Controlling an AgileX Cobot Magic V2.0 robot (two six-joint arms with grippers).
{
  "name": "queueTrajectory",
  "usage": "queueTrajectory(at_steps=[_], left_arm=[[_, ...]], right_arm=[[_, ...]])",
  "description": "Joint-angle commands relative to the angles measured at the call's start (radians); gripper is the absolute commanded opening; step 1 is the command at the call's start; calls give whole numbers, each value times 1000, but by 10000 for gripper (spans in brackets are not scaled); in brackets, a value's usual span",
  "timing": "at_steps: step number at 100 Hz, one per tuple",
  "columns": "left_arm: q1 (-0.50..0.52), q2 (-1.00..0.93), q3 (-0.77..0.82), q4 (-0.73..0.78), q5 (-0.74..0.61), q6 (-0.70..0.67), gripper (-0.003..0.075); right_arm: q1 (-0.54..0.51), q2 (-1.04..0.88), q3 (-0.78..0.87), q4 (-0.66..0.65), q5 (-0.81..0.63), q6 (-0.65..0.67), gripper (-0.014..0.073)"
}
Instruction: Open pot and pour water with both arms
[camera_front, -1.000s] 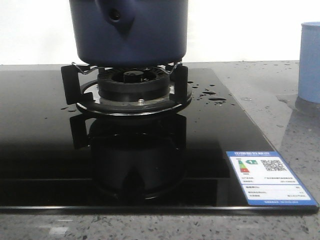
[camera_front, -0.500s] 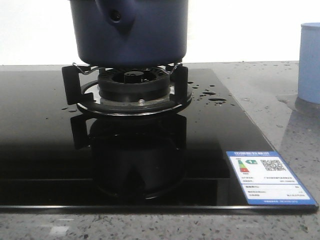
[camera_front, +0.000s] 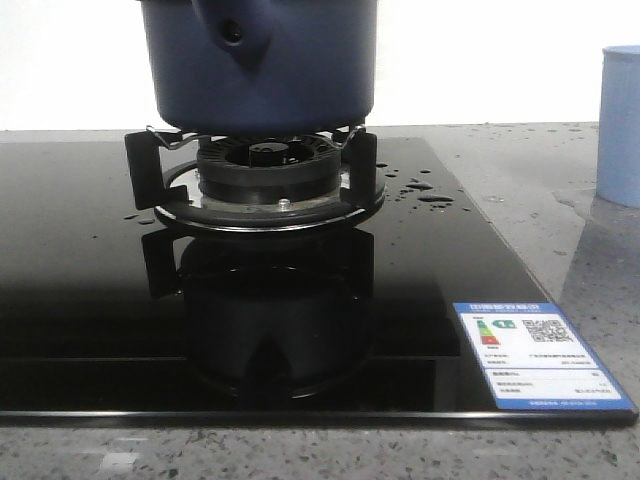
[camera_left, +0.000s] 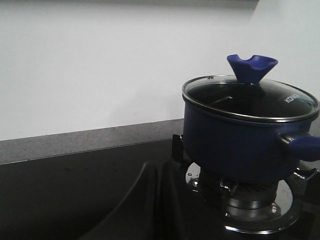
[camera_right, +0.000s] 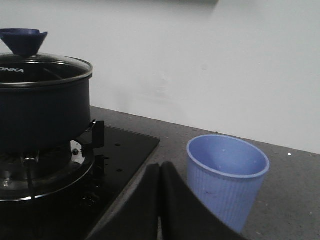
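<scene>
The left gripper (camera_left: 159, 200) and right gripper (camera_right: 160, 200) are seen with fingers pressed together, nothing held. 1 pot (camera_left: 245, 135), lid (camera_left: 250, 97) on, sits on the burner (camera_front: 265, 180) ahead of the left gripper; 1 cup (camera_right: 227, 175) stands just beyond the right. The lid's knob (camera_left: 251, 67) could be missed unless the fingers are parted; water could be spilled.

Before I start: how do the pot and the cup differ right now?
The pot is dark navy; the cup is pale blue. The pot is the larger of the two. The pot is covered by a glass lid with a blue knob; the cup stands open. The pot sits on the burner; the cup stands on the stone counter beside the hob. Both are upright.
</scene>
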Motion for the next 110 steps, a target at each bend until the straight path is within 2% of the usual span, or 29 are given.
queueTrajectory(at_steps=[1, 68, 79, 84, 87, 92, 96, 102, 103, 106, 107, 110], left_arm=[[2, -9, -23, -53, 19, -10, -19], [2, -9, -19, -53, 16, -8, -19], [2, -19, -19, 71, 29, -7, -19], [2, -31, -19, 204, 54, -44, -19], [2, -38, -23, 322, 56, -105, -19], [2, -44, -29, 521, 54, -287, -19], [2, -45, -30, 724, 50, -528, -19], [2, -47, -30, 1009, 57, -794, -19], [2, -49, -30, 1078, 61, -911, -19], [2, -54, -28, 1250, 70, -1025, -19], [2, -53, -28, 1250, 76, -1098, -19], [2, -61, -25, 1400, 83, -1263, -19]], right_arm=[[14, 2, -28, -8, -88, -1, -74], [14, 4, -28, -8, -85, -1, -74], [14, 4, -28, -8, -85, -1, -74], [14, 4, -28, -8, -85, -1, -74], [14, 4, -28, -8, -85, -1, -74], [14, 4, -28, -8, -85, -1, -74], [14, 4, -28, -8, -85, -1, -74], [14, 4, -28, -8, -85, -1, -74], [14, 4, -28, -8, -85, -1, -74], [14, 4, -28, -8, -85, -1, -74], [14, 4, -28, -8, -85, -1, -74], [14, 4, -28, -8, -85, -1, -74]])
